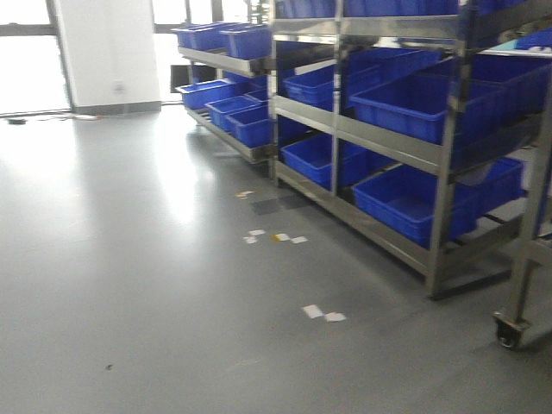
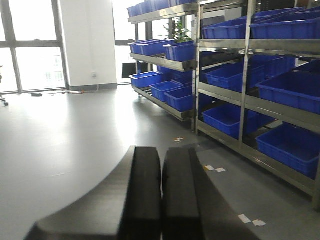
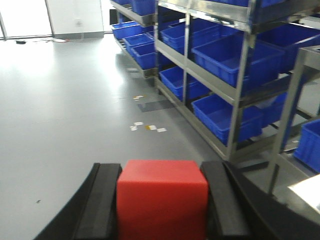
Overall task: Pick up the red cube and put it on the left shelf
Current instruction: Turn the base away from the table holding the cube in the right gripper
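Note:
The red cube point(image 3: 162, 200) sits clamped between the two black fingers of my right gripper point(image 3: 162, 172), held above the grey floor. My left gripper point(image 2: 161, 160) is nearly shut with its black pads close together and nothing between them. Metal shelf racks point(image 1: 379, 138) loaded with blue bins run along the right side in the front view; neither gripper shows there. The racks also show in the left wrist view point(image 2: 245, 100) and the right wrist view point(image 3: 235, 95).
Blue bins point(image 1: 414, 108) fill the rack levels. A caster wheel point(image 1: 509, 332) of a nearer rack stands at the right edge. Paper scraps point(image 1: 323, 313) lie on the grey floor point(image 1: 129, 259). A white wall point(image 1: 103, 52) and bright windows are at the back left.

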